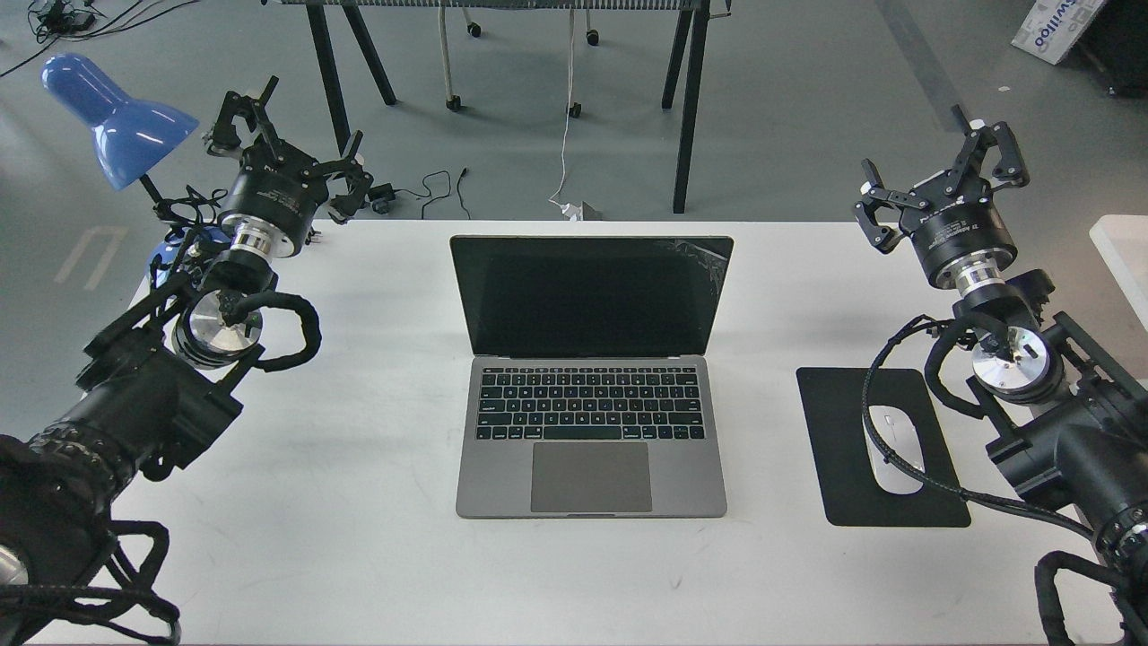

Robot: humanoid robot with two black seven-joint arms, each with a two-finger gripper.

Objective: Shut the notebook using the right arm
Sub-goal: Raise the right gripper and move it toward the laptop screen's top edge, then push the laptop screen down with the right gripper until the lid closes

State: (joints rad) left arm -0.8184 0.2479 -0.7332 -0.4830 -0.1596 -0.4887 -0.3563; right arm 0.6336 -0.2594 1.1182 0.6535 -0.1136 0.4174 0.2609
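The notebook [590,377] lies open in the middle of the white table [359,538], its black screen upright and facing me, the grey base with keyboard and trackpad toward the front edge. My right arm [1004,350] rises from the right edge. Its gripper [937,170] is open and empty, held up above the table's far right corner, well to the right of the screen. My left gripper [287,144] is open and empty too, raised over the far left corner.
A black mouse pad [847,413] with a white mouse [897,453] lies right of the notebook, under the right arm's cable. A blue desk lamp [112,117] stands at the far left. Table legs and floor cables show beyond the far edge.
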